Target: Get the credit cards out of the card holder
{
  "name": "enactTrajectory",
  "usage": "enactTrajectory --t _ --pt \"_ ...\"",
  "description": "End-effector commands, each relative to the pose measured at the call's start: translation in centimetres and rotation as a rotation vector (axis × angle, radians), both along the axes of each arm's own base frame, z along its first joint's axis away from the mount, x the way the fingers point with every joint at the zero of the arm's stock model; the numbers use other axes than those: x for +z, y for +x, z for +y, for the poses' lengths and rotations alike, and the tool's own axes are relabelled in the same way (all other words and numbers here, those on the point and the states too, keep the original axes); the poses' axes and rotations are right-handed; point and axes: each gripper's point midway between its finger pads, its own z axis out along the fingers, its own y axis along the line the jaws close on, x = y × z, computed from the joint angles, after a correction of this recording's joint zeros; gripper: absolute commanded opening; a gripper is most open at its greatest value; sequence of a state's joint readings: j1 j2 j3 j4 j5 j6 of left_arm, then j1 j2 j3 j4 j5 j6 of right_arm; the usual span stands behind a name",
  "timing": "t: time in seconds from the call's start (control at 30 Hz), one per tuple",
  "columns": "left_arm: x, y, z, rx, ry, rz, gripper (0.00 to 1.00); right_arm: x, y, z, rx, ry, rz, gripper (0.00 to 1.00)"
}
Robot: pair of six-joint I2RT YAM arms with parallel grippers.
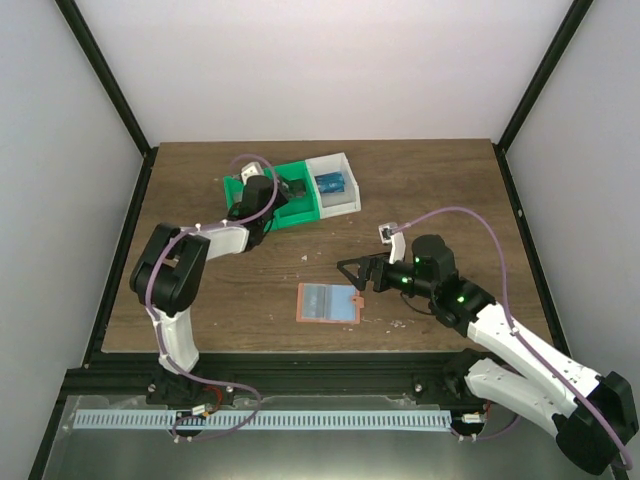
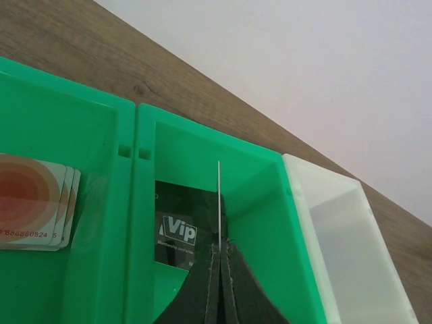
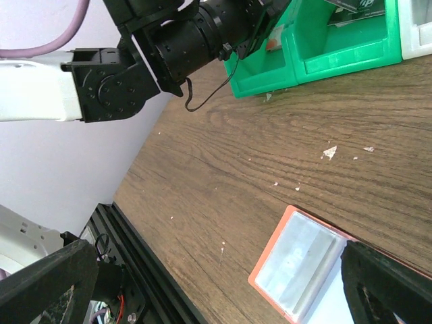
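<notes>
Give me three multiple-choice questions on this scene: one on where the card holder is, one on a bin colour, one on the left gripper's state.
1. Where is the card holder?
A) inside a bin
B) lying open on the table
C) held in the air

2. What colour is the bin touching the green bin?
A) red
B) white
C) yellow

3. How is the left gripper?
A) wide open
B) out of view
C) shut on a thin card

Answers:
1 B: its pale blue inside faces up on the wood, beside the open right gripper.
2 B: the white bin adjoins the green one.
3 C: the card rises edge-on from between the closed fingers.
</notes>
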State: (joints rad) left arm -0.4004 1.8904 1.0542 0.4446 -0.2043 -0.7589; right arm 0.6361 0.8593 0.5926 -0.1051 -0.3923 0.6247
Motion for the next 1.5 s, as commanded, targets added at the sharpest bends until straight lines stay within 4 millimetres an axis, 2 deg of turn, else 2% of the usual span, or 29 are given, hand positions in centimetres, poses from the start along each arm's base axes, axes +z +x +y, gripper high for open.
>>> enactTrajectory --t 0.0,0.23,0.43,0.77,0.93,1.47 --pt "0.3 1.3 0.2 0.025 -0.001 -0.036 0.0 1.9 0.5 -0.2 -0.017 0.014 -0.043 1.0" --pt "0.1 2.0 0.1 0.021 0.032 -0.041 0.0 1.4 0.2 -0.1 -0.011 0.017 -0.027 1.0" --pt "-0.4 2.6 0.2 0.038 0.057 -0.031 0.0 2.4 0.2 0.1 0.003 0.025 -0.035 1.0" --pt "-0.4 4.0 0.4 0.088 0.053 0.0 0.0 2.2 0.2 -0.2 -0.01 0.006 -0.019 1.0" --pt "-1.1 4.7 0.2 0.09 0.063 0.016 0.0 2.2 0.2 -0.1 -0.004 0.011 -0.016 1.0" --pt "-3.6 5.2 -0.1 0.081 0.099 0.08 0.0 2.2 0.2 -0.2 -0.002 -0.027 -0.021 1.0"
